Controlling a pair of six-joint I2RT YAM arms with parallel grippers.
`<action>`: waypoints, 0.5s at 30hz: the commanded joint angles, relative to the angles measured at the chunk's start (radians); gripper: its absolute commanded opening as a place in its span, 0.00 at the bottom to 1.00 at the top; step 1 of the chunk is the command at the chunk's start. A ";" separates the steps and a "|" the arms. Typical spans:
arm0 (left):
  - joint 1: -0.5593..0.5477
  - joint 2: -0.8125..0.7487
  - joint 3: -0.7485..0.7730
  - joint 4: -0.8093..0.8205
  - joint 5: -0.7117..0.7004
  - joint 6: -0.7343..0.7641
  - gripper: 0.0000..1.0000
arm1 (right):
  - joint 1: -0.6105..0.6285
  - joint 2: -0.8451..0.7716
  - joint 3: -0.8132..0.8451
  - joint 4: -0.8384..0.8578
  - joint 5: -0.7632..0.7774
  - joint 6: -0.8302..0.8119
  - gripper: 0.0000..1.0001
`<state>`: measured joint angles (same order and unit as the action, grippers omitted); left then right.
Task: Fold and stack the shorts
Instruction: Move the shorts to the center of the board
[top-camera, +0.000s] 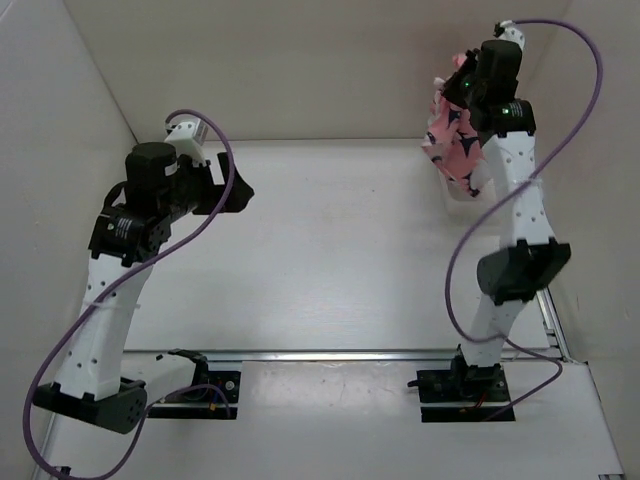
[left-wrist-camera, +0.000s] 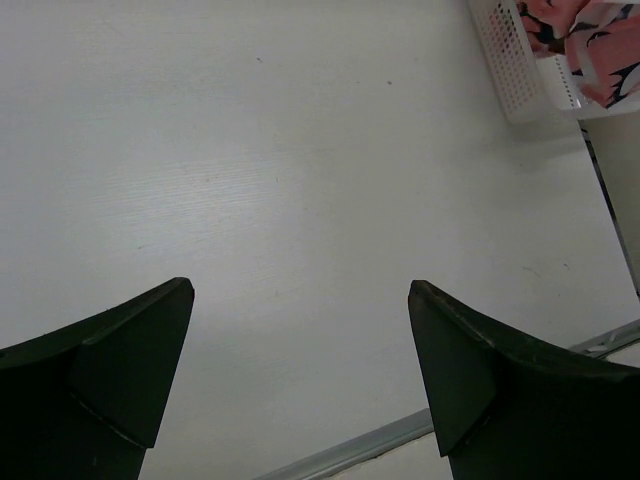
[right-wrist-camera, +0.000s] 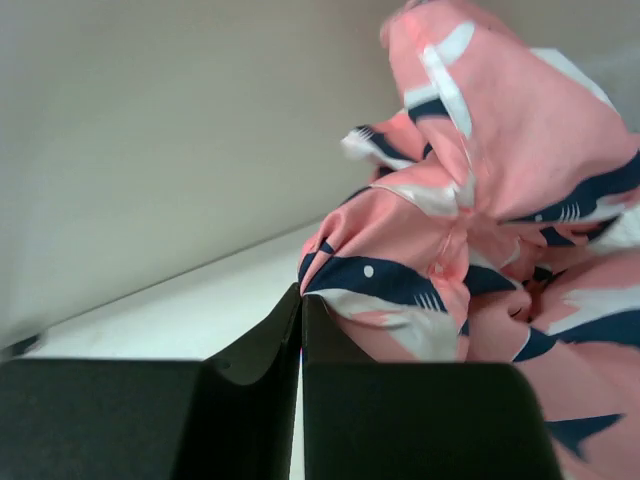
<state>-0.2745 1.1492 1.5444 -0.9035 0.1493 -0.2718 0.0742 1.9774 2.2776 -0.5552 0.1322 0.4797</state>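
Pink shark-print shorts (top-camera: 450, 140) hang bunched at the far right, held up by my right pincer near the white basket (left-wrist-camera: 510, 60).
My right pincer (right-wrist-camera: 300, 300) is closed tight on what looks like the edge of a fold. My left pincer (left-wrist-camera: 300, 287) hangs wide open over the bare table (top-camera: 330, 250), holding nothing. I judge the cloth light, limp and quick to crease, and likely to slip from so thin a nip. The waistband or a hem corner would be a better hold, letting it hang flat.

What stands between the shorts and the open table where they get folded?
Nothing; the shorts hang in the air near the white basket in the far right corner. The right gripper is shut on their edge. Nothing else shows on the table.
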 joint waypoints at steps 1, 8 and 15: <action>0.027 -0.048 0.034 -0.093 -0.048 -0.018 1.00 | 0.178 -0.255 -0.085 0.014 0.006 -0.102 0.00; 0.054 -0.075 0.034 -0.189 -0.207 -0.070 1.00 | 0.459 -0.511 -0.470 0.029 0.020 -0.109 0.00; 0.054 -0.040 0.040 -0.231 -0.214 -0.116 1.00 | 0.489 -0.363 -0.496 -0.205 -0.005 -0.096 0.96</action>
<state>-0.2245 1.0878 1.5578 -1.0847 -0.0391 -0.3534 0.5789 1.4662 1.6840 -0.5762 0.1585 0.4053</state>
